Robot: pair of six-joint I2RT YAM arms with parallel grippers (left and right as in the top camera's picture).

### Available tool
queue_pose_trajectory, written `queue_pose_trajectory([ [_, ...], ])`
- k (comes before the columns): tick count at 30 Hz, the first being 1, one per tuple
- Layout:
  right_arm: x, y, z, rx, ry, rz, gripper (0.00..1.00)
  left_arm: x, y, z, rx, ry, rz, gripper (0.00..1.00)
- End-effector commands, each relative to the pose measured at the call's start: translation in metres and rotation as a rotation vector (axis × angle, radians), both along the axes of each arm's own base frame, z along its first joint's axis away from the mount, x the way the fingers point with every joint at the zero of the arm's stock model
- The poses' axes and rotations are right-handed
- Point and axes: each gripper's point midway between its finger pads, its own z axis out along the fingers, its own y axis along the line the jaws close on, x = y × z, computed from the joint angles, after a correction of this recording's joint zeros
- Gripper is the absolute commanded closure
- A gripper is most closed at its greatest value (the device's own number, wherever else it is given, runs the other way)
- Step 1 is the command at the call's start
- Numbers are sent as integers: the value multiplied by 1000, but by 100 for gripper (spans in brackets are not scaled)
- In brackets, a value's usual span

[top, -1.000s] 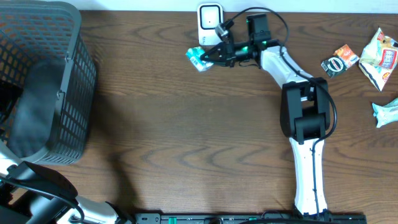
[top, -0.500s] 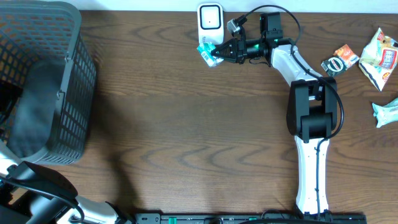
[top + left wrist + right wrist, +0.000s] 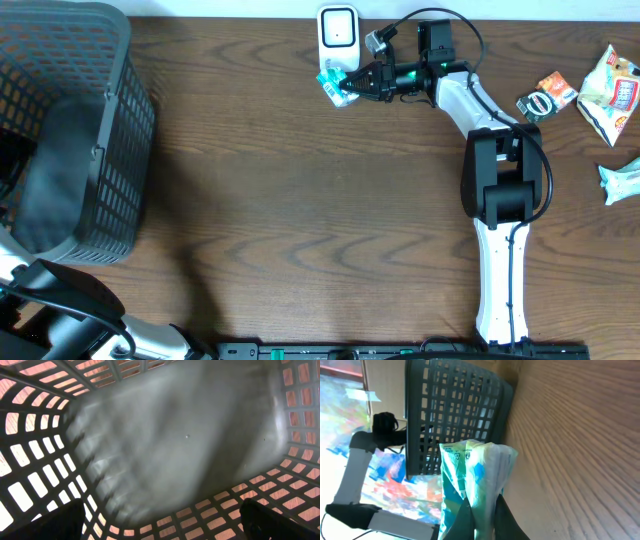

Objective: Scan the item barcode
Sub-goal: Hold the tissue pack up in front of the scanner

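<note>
A: Teal packet (image 3: 333, 88), where does it sit?
B: Pinched in the right gripper (image 3: 347, 88), whose fingers are clenched on it, just at 6 o'clock of the white scanner (image 3: 338, 27), near the table's (image 3: 300, 200) 12 o'clock edge.
A: Any change?
B: A second ago it hung further toward 9 o'clock; over the last half second nothing moved. The left gripper (image 3: 167, 522) gapes wide inside the basket (image 3: 110, 140), holding nothing.

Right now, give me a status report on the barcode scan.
Right gripper shut on teal packet, beside the white scanner. Left gripper open inside the basket. Nothing between packet and scanner.
</note>
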Motion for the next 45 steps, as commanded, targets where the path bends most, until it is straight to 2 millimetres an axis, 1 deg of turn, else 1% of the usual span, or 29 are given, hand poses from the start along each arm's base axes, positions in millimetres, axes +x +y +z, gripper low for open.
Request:
queue_pose_trajectory([
  [1,-1,3,-5,-3,-31,5,99,-2,0,-3,-8,11,8,2],
  [4,-5,10,-5,0,-49,22,99,-2,0,-3,-8,11,8,3],
  [6,-16,11,8,82,-114,88,99,-2,0,-3,-8,10,8,2],
  [7,-17,11,9,90,-118,94,99,-2,0,-3,-8,11,8,2],
  [14,-17,11,8,92,-148,95,99,-2,0,-3,-8,11,8,2],
  [16,-15,12,4,67,-145,78,99,-2,0,-3,-8,11,8,2],
  [18,-11,15,-8,2,-113,43,99,-2,0,-3,-8,11,8,2],
  [20,-10,21,-28,-107,-72,1,99,-2,0,-3,-8,11,8,2],
  [22,-12,25,-55,-251,-65,-32,99,-2,0,-3,-8,11,8,2],
  [23,-13,24,-74,-367,-56,-58,99,-2,0,-3,-8,11,8,2],
  [24,-12,21,-85,-437,-56,-73,99,-2,0,-3,-8,10,8,2],
  [26,-10,13,-99,-557,-70,-104,99,-2,0,-3,-8,11,8,2],
  [28,-3,2,-102,-659,-112,-135,99,-2,0,-3,-8,11,8,2],
  [30,10,-12,-96,-772,-192,-187,99,-2,0,-3,-8,11,8,2],
  [31,20,-23,-91,-846,-232,-233,98,-2,0,-3,-8,11,8,2],
  [32,32,-37,-83,-938,-285,-292,99,-2,0,-3,-8,11,8,2],
  [33,39,-44,-76,-987,-333,-319,99,-2,0,-3,-8,11,8,2],
  [34,51,-55,-65,-1069,-434,-357,99,-2,0,-3,-8,11,8,2],
  [35,57,-58,-60,-1103,-478,-372,99,-2,0,-3,-8,11,8,2],
  [37,77,-66,-39,-1233,-670,-411,99,-2,0,-3,-8,10,8,2],
  [38,82,-65,-35,-1270,-738,-411,99,-2,0,-3,-8,11,8,2],
  [39,90,-60,-27,-1315,-845,-401,99,-2,0,-3,-8,11,8,2],
  [40,92,-56,-24,-1330,-893,-392,99,-2,0,-3,-8,10,8,2],
  [41,97,-45,-17,-1339,-990,-364,99,-2,0,-3,-8,11,8,2],
  [42,98,-39,-13,-1335,-1032,-351,99,-2,0,-3,-8,11,8,2],
  [44,105,-18,2,-1306,-1156,-354,99,-2,0,-3,-8,11,8,2],
  [45,107,-12,8,-1295,-1187,-365,99,-2,0,-3,-8,11,8,2],
])
